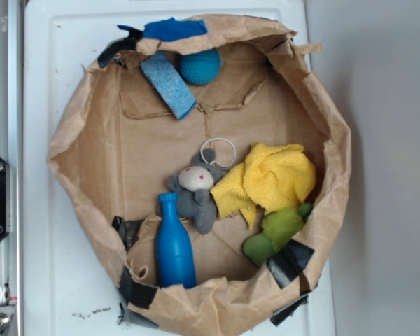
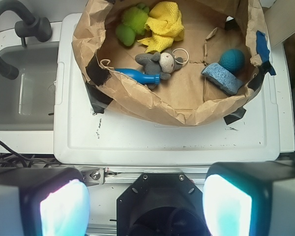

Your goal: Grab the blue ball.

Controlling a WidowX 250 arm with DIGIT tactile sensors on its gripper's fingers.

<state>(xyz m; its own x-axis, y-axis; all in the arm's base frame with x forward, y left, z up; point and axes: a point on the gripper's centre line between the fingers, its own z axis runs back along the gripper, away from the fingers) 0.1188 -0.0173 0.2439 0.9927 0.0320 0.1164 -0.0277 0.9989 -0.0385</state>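
The end effector hangs spread wide over the white surface; in the paper bag, the blue ball touches the sponge.

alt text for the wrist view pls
A brown paper bag nest on a white surface holds a blue ball beside a sponge, with a plush toy and bottle; the gripper is open, in the near foreground.

One blue ball, one sponge, one bottle, one plush toy, one yellow cloth.
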